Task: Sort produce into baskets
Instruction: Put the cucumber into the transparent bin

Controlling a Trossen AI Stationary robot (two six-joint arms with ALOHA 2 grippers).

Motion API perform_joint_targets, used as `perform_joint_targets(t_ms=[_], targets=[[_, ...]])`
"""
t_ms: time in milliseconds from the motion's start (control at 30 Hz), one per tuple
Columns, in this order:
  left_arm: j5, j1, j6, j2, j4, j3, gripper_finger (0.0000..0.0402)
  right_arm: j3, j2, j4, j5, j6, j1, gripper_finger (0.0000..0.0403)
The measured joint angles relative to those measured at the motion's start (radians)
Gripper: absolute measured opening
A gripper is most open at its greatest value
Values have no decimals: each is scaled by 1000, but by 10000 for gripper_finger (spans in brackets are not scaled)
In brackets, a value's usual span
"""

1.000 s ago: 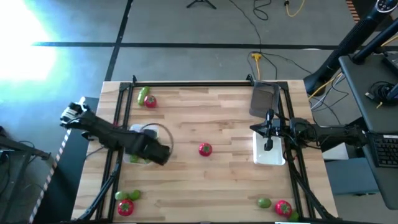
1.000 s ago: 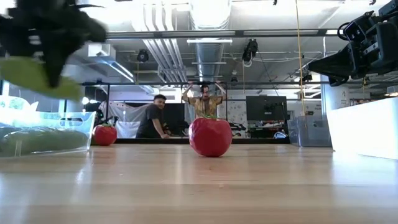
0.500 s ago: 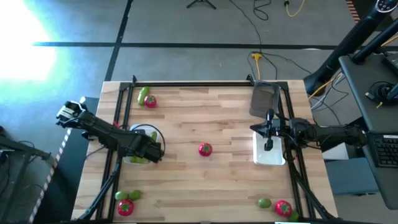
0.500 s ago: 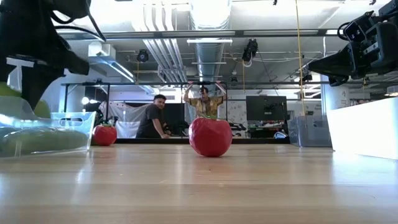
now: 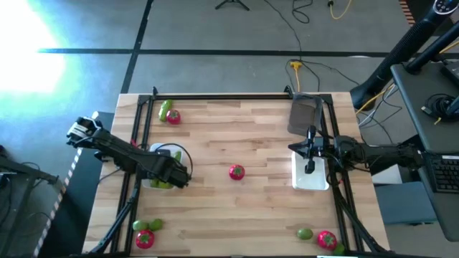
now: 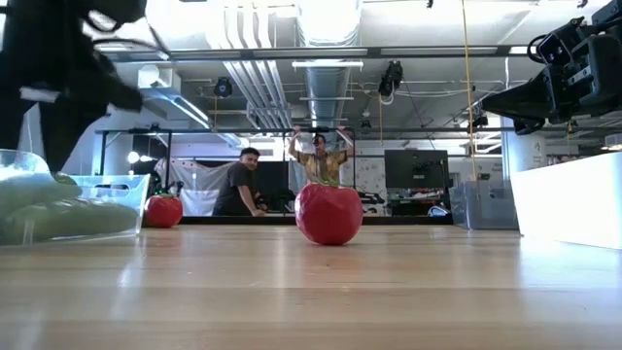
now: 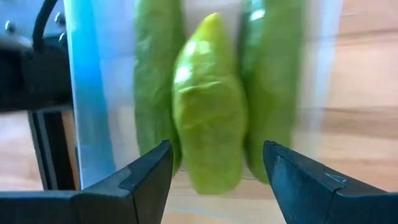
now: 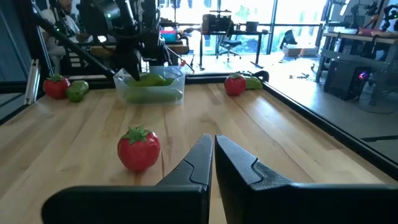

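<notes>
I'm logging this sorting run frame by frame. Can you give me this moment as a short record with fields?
left hand: open, over the clear basket at the table's left edge
in that basket: three cucumbers side by side
right hand: shut, empty, over the white basket on the right
grey basket: far right, contents not clear
loose at centre: one tomato

A pale butcher-block wooden bench (image 5: 258,136) framed by black metal rails (image 5: 219,97) stands on a grey concrete floor (image 5: 215,43) crossed by dark seams, with bright glare at its far left. Black and yellow cables (image 5: 308,43) trail over the floor beyond the bench. In the low view, silver ceiling ducts (image 6: 326,39) run overhead, dark monitors (image 6: 415,167) stand far off, and two people (image 6: 282,175) are behind the bench.
</notes>
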Motion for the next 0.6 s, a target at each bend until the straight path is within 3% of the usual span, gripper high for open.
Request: perform_joint_targets(t_ms=[67,267,433,600], targets=[[-49,6,35,-4,-40,50,231,0,0,0,0,0,0,13],[-362,74,80,-11,-276,271,231,0,0,0,0,0,0,13],[-427,255,300,-64,-246,355,231,0,0,0,0,0,0,13],[-427,523,476,-106,-252,340,231,0,0,-1,0,0,0,13]])
